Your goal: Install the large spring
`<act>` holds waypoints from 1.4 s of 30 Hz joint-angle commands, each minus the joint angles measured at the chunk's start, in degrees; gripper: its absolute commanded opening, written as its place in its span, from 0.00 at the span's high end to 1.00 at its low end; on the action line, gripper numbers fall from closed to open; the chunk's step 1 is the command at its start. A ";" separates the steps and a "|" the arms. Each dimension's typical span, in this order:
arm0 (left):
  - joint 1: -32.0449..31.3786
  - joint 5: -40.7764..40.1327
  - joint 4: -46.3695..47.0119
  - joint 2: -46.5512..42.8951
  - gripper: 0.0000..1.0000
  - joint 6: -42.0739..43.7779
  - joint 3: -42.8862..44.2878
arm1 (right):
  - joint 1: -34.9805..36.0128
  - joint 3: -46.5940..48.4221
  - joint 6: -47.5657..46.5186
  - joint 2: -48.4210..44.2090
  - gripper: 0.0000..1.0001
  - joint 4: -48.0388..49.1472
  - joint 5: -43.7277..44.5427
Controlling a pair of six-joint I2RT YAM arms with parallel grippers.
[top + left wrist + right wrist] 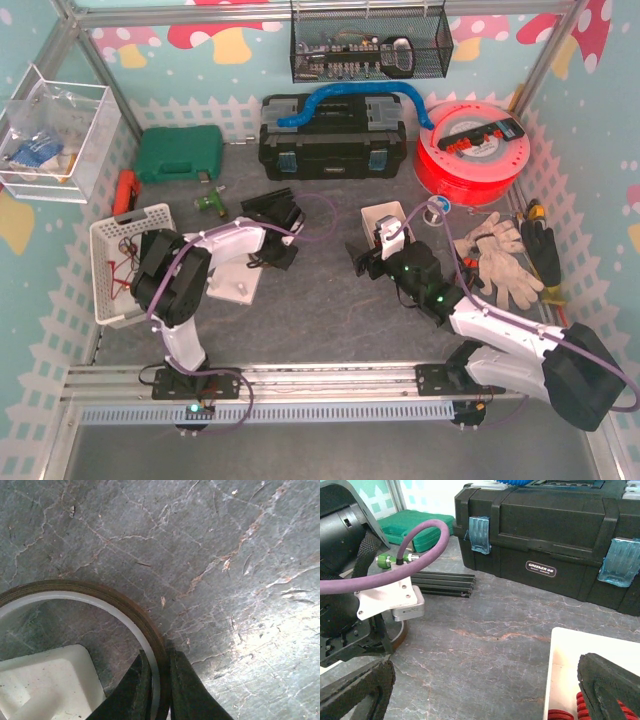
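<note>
The left gripper pinches a brown-edged ring; the right gripper is spread over the white box.
Top view: the white box sits right of centre, in front of the black toolbox. Left wrist: the fingers are closed tight on the ring's rim, one inside and one outside, on the table. Right wrist: the jaws stand wide apart and hold nothing. The red spring coils lie in the white box. The toolbox label begins "GREE"; the rest is unclear.
</note>
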 commanded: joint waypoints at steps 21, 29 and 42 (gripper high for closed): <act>-0.55 -3.60 0.36 -10.27 1.00 -0.15 11.32 | 0.47 -1.12 0.11 -1.22 0.01 0.72 1.39; 5.11 -7.37 8.73 -6.53 1.00 -1.70 13.67 | 0.47 -1.08 0.11 -1.47 0.01 0.56 1.66; 17.60 -3.25 16.99 9.46 0.99 -1.06 20.65 | 0.47 -0.68 0.19 -0.16 0.01 0.35 2.33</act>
